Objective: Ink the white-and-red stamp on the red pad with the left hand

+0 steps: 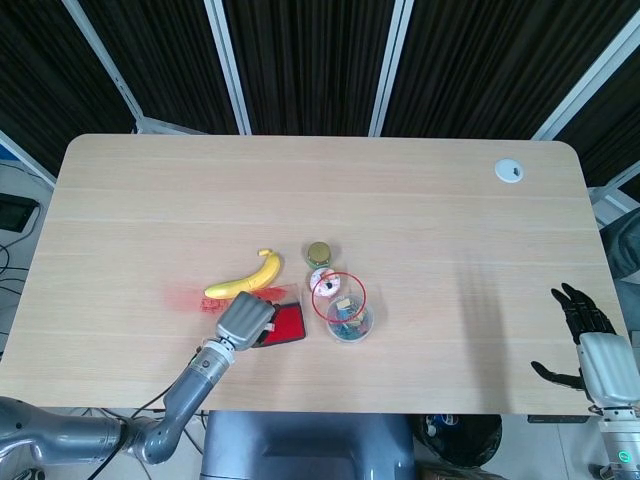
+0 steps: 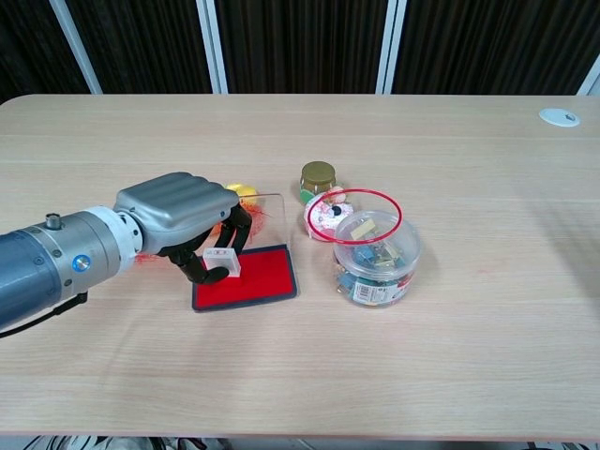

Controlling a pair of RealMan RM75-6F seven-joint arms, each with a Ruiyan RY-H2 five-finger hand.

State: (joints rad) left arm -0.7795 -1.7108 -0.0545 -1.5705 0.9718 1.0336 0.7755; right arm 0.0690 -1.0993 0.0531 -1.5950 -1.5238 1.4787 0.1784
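Observation:
My left hand (image 2: 183, 211) (image 1: 244, 318) grips a small white stamp (image 2: 221, 261) and holds it down on the left part of the red ink pad (image 2: 253, 278) (image 1: 289, 323). The pad lies in a dark blue tray, and its clear lid (image 2: 265, 217) stands up behind it. The hand's grey back hides most of the stamp in the head view. My right hand (image 1: 590, 345) hangs off the table's right edge with its fingers spread, holding nothing.
A banana (image 1: 246, 281) lies behind the pad on a red net (image 1: 190, 298). To the right stand a small gold-lidded jar (image 2: 318, 177), a round white-and-pink item (image 2: 327, 215) and a clear tub of small things (image 2: 376, 257) with a red ring (image 2: 354, 215) over it. A white grommet (image 1: 509, 170) sits far right.

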